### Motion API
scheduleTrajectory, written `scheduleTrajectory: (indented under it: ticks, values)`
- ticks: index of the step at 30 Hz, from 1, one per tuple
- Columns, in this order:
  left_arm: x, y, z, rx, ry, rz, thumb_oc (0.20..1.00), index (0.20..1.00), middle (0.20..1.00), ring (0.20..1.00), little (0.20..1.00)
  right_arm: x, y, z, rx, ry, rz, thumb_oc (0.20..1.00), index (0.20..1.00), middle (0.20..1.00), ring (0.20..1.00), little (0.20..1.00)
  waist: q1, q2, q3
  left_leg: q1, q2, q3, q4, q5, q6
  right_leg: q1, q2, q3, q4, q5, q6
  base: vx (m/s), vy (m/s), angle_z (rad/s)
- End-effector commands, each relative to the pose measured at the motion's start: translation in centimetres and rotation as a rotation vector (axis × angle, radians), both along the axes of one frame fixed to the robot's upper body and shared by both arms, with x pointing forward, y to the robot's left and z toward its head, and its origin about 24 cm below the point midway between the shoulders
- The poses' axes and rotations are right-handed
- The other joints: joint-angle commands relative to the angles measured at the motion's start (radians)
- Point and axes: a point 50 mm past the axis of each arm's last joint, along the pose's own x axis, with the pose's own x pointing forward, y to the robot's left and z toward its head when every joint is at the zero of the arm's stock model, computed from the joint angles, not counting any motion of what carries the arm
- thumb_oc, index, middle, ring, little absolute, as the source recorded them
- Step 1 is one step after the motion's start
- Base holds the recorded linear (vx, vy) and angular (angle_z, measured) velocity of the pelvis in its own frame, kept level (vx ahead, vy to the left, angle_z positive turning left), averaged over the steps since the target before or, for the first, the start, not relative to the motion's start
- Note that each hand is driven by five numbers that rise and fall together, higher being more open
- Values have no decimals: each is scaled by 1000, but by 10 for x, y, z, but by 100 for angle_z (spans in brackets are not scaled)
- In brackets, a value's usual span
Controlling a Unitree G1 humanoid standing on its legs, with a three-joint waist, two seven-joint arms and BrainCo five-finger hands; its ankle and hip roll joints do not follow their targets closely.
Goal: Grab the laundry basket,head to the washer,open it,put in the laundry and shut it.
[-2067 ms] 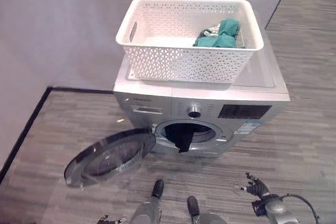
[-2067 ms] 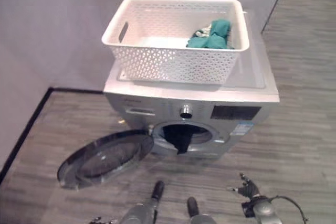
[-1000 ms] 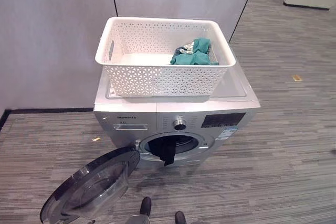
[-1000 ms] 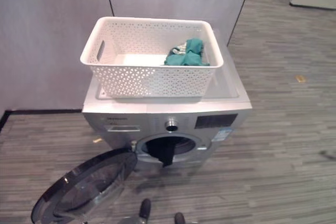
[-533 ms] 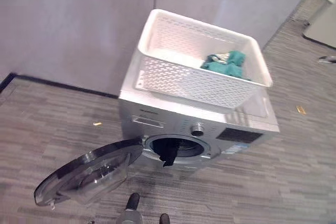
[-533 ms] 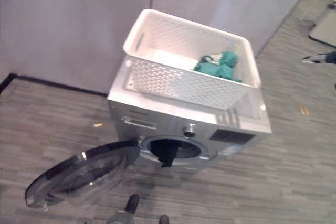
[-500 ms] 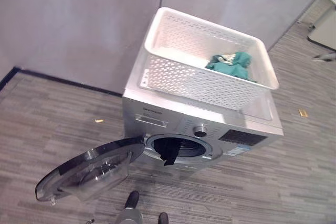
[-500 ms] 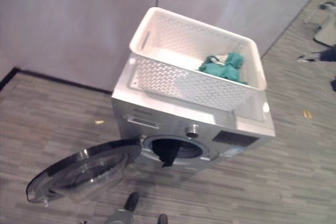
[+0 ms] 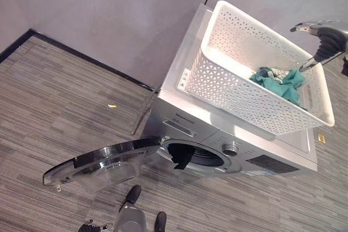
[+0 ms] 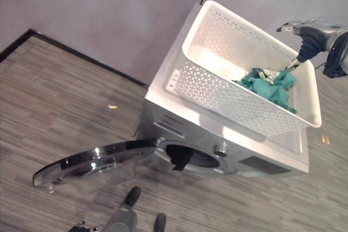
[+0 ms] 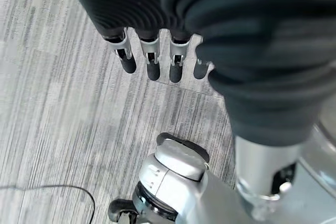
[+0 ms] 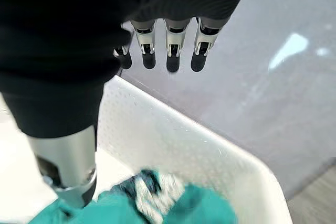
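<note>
The green laundry [image 10: 267, 88] is lying in the white basket [image 10: 196, 82] on top of the washer [image 10: 173, 118], directly below the right hand [image 10: 310, 39], whose fingers [image 12: 171, 56] are pointing nearly level, gripping nothing. The left hand [image 11: 152, 61] is dangling open near the floor.

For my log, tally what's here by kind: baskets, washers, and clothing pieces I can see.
Laundry basket: 1
Washer: 1
Clothing pieces: 2, a teal bundle in the basket and a dark garment hanging from the washer's open door mouth
Total: 4
</note>
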Motion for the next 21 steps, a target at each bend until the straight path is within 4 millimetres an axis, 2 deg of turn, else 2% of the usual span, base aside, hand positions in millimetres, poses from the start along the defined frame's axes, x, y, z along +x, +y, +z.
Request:
scheduleTrajectory:
  ticks: [1, 5, 7, 14, 15, 18, 19, 21]
  values:
    - [-15, 11, 2, 5, 25, 45, 1000, 1000, 1000, 1000, 1000, -15, -28, 23, -33, -43, -157, 1000, 1000, 1000, 1000, 1000, 3, -15, -7, -21, 13, -40, -32, 5, -11, 41, -65, -11, 96, 10, 48, 17, 33, -9]
    - [-13, 8, 1, -1, 21, 52, 1000, 1000, 1000, 1000, 1000, -15, -27, 16, -19, -22, -148, 1000, 1000, 1000, 1000, 1000, -5, -12, -2, -15, 11, -36, -31, 0, -8, 40, -68, -7, 102, 24, 49, 1, 7, -1]
    - [-8, 5, 1, -13, 6, 41, 1000, 1000, 1000, 1000, 1000, -15, -27, 0, -9, 50, -141, 1000, 1000, 1000, 1000, 1000, -8, -8, -2, -14, 8, -36, -30, -3, -6, 41, -70, -8, 96, 27, 47, 2, 9, -3]
    - [2, 0, 1, -26, -24, 15, 1000, 1000, 1000, 1000, 1000, -11, -26, -27, 33, 73, -114, 1000, 1000, 1000, 1000, 1000, -4, 7, 7, -22, 11, -31, -30, -6, -3, 36, -72, -10, 80, 26, 48, -15, 8, -11]
    - [5, -3, 0, -21, -31, 6, 1000, 1000, 1000, 1000, 1000, -6, -22, -32, 9, 17, -94, 1000, 1000, 1000, 1000, 1000, -1, 17, 15, -28, 12, -29, -29, -6, -1, 34, -74, -9, 71, 26, 49, -46, 16, -6]
    - [8, -1, 1, -2, -34, -8, 1000, 1000, 1000, 1000, 1000, 2, -13, -37, -56, 13, -66, 1000, 1000, 1000, 1000, 1000, 8, 22, 21, -34, 11, -30, -29, -5, 1, 31, -76, -6, 63, 30, 50, -28, 11, -16]
    - [8, 0, 2, 8, -28, -15, 1000, 1000, 1000, 1000, 1000, 7, -4, -41, -95, 20, -37, 1000, 1000, 1000, 1000, 1000, 19, 24, 24, -40, 10, -31, -30, -7, 2, 24, -79, -8, 57, 34, 50, -16, 16, -16]
    - [9, 0, 2, 13, -27, -25, 1000, 1000, 1000, 1000, 1000, 15, 6, -39, -145, -5, -8, 1000, 1000, 1000, 1000, 1000, 24, 27, 25, -48, 11, -26, -31, -7, 3, 17, -81, -7, 48, 36, 50, -34, 20, -6]
